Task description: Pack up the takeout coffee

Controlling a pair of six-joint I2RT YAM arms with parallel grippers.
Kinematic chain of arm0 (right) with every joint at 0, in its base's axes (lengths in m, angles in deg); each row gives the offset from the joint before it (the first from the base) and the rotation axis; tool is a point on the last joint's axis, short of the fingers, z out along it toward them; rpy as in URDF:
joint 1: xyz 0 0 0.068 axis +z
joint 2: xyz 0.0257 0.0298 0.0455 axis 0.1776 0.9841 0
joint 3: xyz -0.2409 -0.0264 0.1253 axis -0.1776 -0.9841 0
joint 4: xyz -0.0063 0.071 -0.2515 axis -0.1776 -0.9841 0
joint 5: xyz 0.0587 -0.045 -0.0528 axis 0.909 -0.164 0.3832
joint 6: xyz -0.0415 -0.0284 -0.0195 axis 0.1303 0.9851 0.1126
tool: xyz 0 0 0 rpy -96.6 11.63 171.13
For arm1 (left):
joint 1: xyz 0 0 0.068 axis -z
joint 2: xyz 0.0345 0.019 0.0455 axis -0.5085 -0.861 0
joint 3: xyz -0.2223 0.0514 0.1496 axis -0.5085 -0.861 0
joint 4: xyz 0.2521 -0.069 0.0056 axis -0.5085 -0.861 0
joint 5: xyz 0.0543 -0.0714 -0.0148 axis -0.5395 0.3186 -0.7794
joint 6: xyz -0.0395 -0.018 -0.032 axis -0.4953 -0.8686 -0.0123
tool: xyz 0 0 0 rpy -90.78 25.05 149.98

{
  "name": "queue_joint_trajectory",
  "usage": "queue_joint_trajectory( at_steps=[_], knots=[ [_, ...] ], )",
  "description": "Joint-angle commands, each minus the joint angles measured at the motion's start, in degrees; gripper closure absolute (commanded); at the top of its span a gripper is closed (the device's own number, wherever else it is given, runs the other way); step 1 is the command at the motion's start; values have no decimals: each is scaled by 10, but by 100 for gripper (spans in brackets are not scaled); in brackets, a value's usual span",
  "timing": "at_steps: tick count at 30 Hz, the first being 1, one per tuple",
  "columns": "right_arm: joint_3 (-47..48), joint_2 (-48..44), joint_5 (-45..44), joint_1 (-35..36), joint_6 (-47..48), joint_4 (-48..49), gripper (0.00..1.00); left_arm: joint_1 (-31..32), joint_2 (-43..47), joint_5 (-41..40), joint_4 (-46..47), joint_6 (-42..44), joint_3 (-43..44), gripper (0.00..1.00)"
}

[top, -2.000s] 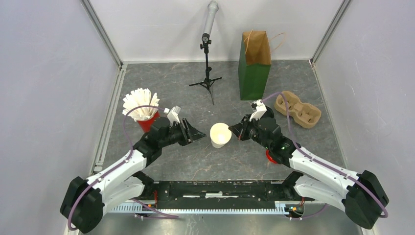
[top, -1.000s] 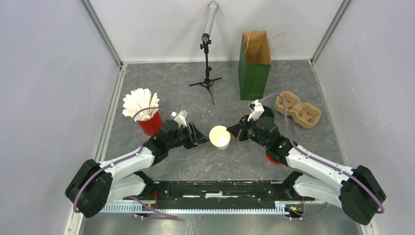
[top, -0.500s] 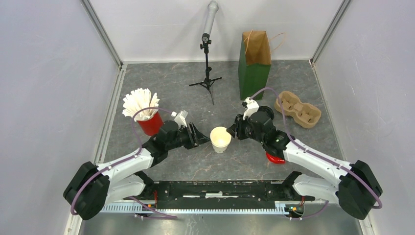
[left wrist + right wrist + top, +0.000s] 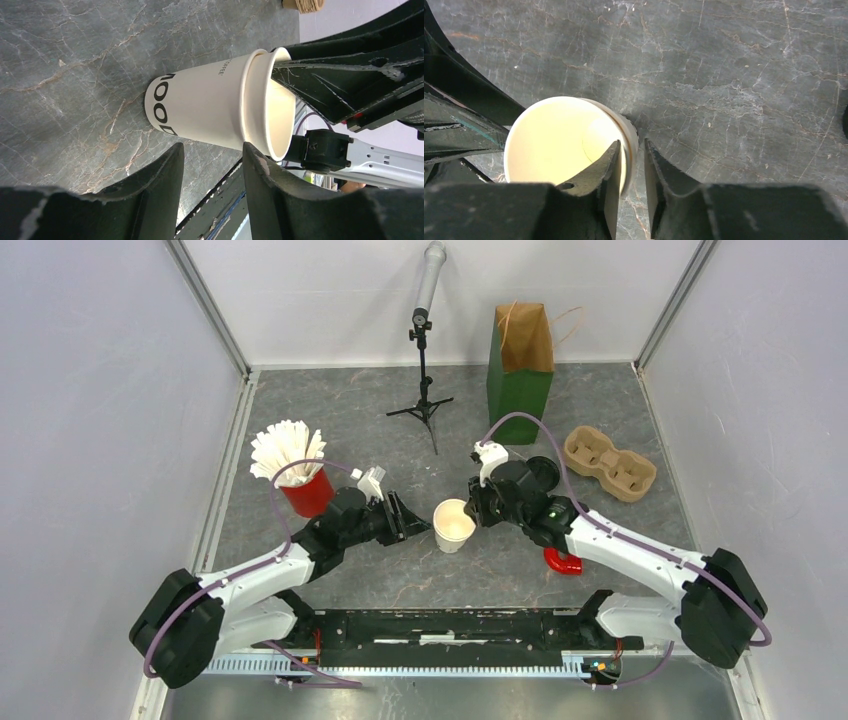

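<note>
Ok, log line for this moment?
cream paper cups: upright, lidless | left gripper: open beside them | right gripper: closing, astride rim

You've got two nested cream paper cups (image 4: pixel 453 525) at centre frame, one red cup of white sticks (image 4: pixel 305 490) at left, one green paper bag (image 4: pixel 519 390) upper right, one cardboard cup carrier (image 4: pixel 608 462) at right, one tripod stand (image 4: pixel 424 390) at top centre, and one small red object (image 4: pixel 563 562) lower right.

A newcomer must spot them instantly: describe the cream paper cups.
Start at the tall green paper bag at the back of the grey table. Come forward to the table's middle, where the cream paper cups stand. They are open-topped and empty, unlike the red cup stuffed with white sticks.
</note>
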Motion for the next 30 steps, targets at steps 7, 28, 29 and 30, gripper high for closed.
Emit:
queue_joint_trajectory(
  at_steps=[7, 28, 29, 30],
  knots=[
    [14, -2, -16, 14, 3, 24, 97, 9, -3, -11, 14, -2, 5, 46],
    [39, -13, -48, 20, 7, -6, 74, 12, 7, -4, 36, -11, -10, 43],
    [40, -12, -48, 21, 7, -7, 74, 12, 6, -4, 36, -12, -10, 43],
    [41, -10, -48, 22, 8, -8, 73, 12, 7, -4, 36, -11, -10, 43]
  ],
)
